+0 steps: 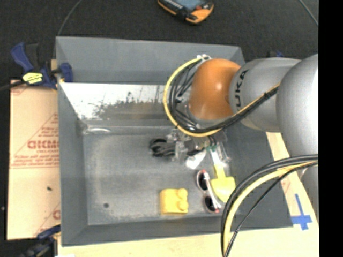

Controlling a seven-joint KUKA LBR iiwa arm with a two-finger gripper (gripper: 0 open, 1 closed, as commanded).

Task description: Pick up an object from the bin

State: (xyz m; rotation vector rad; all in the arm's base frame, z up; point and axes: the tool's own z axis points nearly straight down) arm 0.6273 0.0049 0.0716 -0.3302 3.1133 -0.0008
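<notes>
On the left side of the grey bin [115, 175] the floor is bare, so nothing there concerns me. Going toward the middle, a small black curled thing [158, 146], perhaps a cord or a strap, lies near the back wall. In front of it, close to the front wall, sits a yellow block [174, 201] with two rounded bumps on its right side.

Just to the right of the black curled thing are my fingers [181, 143], low in the bin under the orange cover [211, 90] of my wrist. If they are spread or pressed together I cannot tell, because the wrist and its cables hide too much of them. I see nothing clearly between them, so I judge that the pick is not yet done: the reach into the bin is made, but the closing and the lifting are left.

The black curled thing is the nearest one, just beside me on the left and maybe touching. The yellow block is well apart, toward the front.

Further right lies a small heap: some white and green bits [205, 155] just beside me, then a pair of sunglasses [206, 190] with a red and white frame, and a yellow piece [222, 185] touching it.
</notes>
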